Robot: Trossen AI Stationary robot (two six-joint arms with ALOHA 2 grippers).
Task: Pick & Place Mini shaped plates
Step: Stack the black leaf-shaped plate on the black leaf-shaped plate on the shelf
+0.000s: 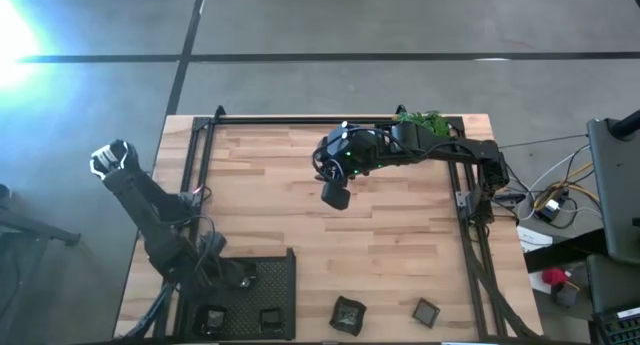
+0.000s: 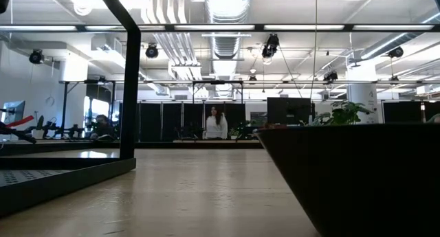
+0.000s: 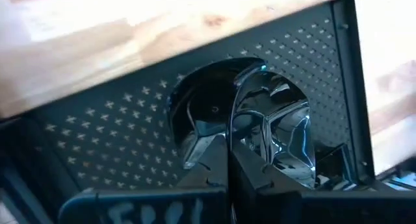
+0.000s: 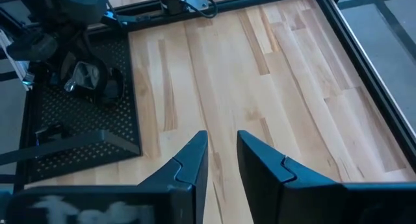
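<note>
A glossy round black mini plate [image 3: 214,110] is held by the clenched left pincer [image 3: 229,162] above the black mesh tray [image 3: 97,130]; the right pincer [image 4: 221,160] (fingers parted, nothing held) is raised over the wooden tabletop [image 1: 400,245].

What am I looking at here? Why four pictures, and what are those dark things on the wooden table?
Two robot arms work at a wooden table. One picture looks straight down, one looks level across the table, and two come from cameras on the arms' wrists. The left tool is shut and holds a shiny small plate over the black mesh tray. The right tool hangs above bare wood, its fingers slightly apart, holding nothing. Two more mini plates lie near the table's edge. A green plant stands at the far side.
</note>
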